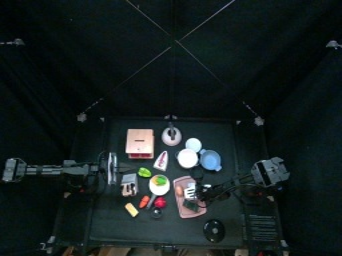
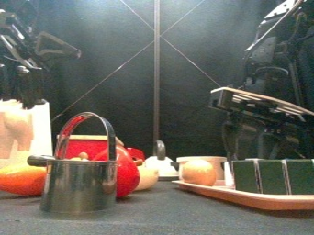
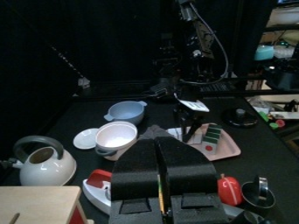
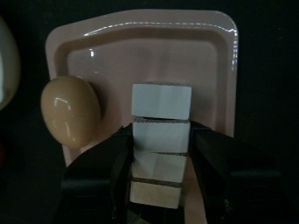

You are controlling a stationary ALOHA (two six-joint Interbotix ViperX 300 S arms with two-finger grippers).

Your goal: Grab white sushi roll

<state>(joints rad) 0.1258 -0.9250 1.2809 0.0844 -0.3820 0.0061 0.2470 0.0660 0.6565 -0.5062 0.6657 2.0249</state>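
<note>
On the pink tray point(image 4: 140, 39) at the table's front right lies the white sushi roll point(image 4: 162, 131), a short row of square, white-topped pieces set end to end; beside the row, apart from it on the same tray, rests a tan egg-shaped piece point(image 4: 68, 109); from the front view the pieces point(image 2: 263, 174) show dark green sides with pale edges, and the egg-shaped piece point(image 2: 196, 172) sits just left of them.

Over this row hangs the right gripper point(image 4: 165, 133), its jaws spread and standing one on each side of the nearer pieces; the gaps between jaws and roll are very narrow, and whether either jaw touches the roll cannot be told; in the top view this gripper point(image 1: 201, 190) sits above the tray point(image 1: 183, 207).

Across the table the left gripper point(image 3: 162, 179) hangs with its jaws pressed together and nothing between them; ahead of it stand a white bowl point(image 3: 117, 136), a pale blue bowl point(image 3: 125, 111) beyond that, and a white kettle point(image 3: 41, 164) off to one side; the tray point(image 3: 228, 149) with the right arm over it lies farther on.

Close to the front camera a metal pot point(image 2: 80, 179) stands upright at the left, well apart from the tray point(image 2: 245, 195).
</note>
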